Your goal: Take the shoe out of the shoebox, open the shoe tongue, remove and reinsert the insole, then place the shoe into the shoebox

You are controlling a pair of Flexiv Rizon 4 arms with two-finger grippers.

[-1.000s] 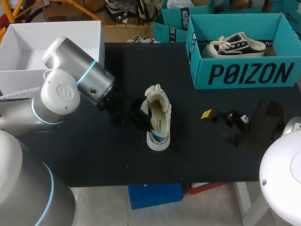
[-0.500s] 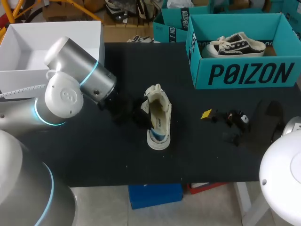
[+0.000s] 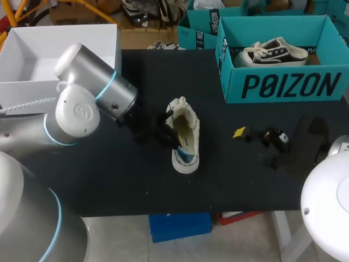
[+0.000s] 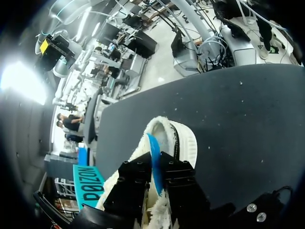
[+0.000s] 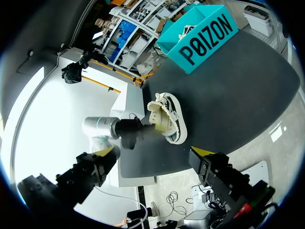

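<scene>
As the white shoe (image 3: 184,134) lies on the table (image 3: 109,180) outside the teal shoebox (image 3: 289,84), we judge insole removal underway: left gripper (image 4: 159,166) clamped on the blue insole (image 4: 152,148), right gripper (image 5: 155,153) spread wide, empty; reinsertion and reboxing remain.

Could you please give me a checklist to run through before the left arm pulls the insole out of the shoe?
1. Shoe out of the box: ok, the shoe lies on the table.
2. Insole gripped: ok, the left gripper looks shut on the blue insole.
3. Shoe held down against the pull: not ok, nothing else touches it.
4. Other arm clear: ok, the right gripper is open and away from the shoe.
5. Room in the shoebox for the return: cannot tell; another shoe lies in it.
</scene>
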